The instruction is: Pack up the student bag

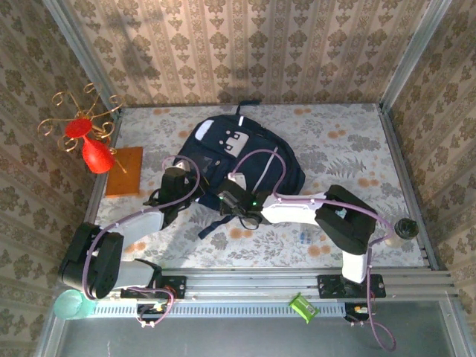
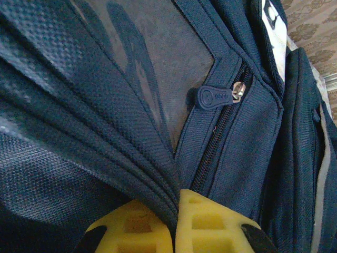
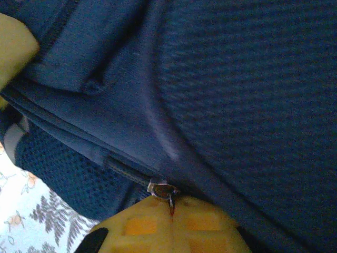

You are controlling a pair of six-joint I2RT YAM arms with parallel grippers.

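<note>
Top view: the student bag (image 1: 249,160), a dark navy woven backpack with a white-grey patch (image 1: 230,139) and a thin pale stripe, is lying flat at the middle of the floral tablecloth (image 1: 349,149). Its dark straps are trailing toward the arms.

Left wrist view: a navy rubber zip tab (image 2: 213,97) is hanging beside a zip. Its embossed lettering is too small to read, as are the dark marks on the patch. The left gripper (image 2: 174,211) is pinching a bunched fold of the bag's fabric between its closed yellow fingers.

Right wrist view: the right gripper (image 3: 169,208) is clamping a metal zip slider (image 3: 162,187) at the bag's edge, jaws together.

A red ornament (image 1: 93,152) with gold wire curls and an orange-brown board (image 1: 125,171) are sitting well left of the bag. A green object (image 1: 303,307) is resting on the front rail. Both arms are reaching over the bag's near half.
</note>
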